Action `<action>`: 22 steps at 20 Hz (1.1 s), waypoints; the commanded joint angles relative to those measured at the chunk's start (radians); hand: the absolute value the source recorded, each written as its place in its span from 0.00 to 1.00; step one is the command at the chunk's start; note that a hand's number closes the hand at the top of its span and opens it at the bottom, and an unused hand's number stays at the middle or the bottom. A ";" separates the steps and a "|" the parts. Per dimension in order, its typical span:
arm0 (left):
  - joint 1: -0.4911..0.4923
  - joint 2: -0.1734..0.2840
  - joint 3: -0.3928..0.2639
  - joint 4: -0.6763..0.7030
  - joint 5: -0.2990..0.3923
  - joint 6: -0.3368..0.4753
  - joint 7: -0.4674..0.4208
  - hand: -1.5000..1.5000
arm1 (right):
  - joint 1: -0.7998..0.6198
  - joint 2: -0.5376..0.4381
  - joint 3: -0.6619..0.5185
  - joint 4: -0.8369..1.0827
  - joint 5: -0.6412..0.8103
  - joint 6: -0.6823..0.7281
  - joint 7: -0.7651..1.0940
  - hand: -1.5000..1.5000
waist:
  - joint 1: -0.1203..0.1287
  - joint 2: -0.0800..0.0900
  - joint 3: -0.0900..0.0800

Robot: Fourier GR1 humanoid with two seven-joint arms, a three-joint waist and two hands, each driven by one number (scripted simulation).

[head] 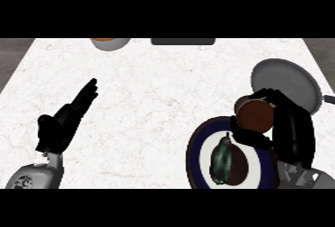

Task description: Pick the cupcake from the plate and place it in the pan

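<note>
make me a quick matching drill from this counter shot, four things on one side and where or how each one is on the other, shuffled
Things:
1. cupcake
2. pan
3. plate
4. left hand

Places or states:
A. grey, at the counter's right edge
B. open, fingers straight, at the view's left
C. held in the right hand, between plate and pan
D. dark-rimmed, with a green item on it

Pairs: 1-C, 2-A, 3-D, 4-B

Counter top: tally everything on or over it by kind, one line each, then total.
Plate: 1
Pan: 1
Cupcake, held in the right hand: 1
Dark green item on the plate: 1
Bowl at the far edge: 1
Dark object at the far edge: 1
Total: 6
</note>
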 commanded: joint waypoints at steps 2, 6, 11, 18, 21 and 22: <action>-0.025 0.018 0.052 0.015 0.039 -0.047 -0.009 0.50 | -0.057 0.024 -0.109 0.271 -0.052 -0.116 -0.197 1.00 | 0.006 0.001 0.000; -0.070 -0.016 0.034 0.079 -0.002 -0.022 -0.010 0.50 | -0.149 0.000 -0.222 0.456 -0.097 -0.141 -0.292 1.00 | 0.005 0.002 0.000; -0.038 -0.032 0.006 -0.002 -0.030 -0.005 0.041 0.50 | -0.237 -0.058 -0.351 0.729 -0.192 -0.216 -0.523 1.00 | 0.011 0.003 0.000; 0.028 -0.038 0.002 0.001 -0.038 -0.037 -0.033 0.50 | -0.441 -0.053 -0.468 1.146 -0.247 -0.305 -0.772 1.00 | 0.027 0.007 0.001; 0.001 -0.047 -0.001 -0.018 -0.030 -0.045 0.016 0.50 | -0.488 -0.081 -0.527 1.284 -0.300 -0.306 -0.920 1.00 | 0.027 0.007 0.001; -0.013 -0.044 0.008 -0.029 -0.045 -0.029 0.023 0.50 | -0.517 -0.068 -0.533 1.343 -0.286 -0.335 -0.927 1.00 | 0.026 0.007 0.001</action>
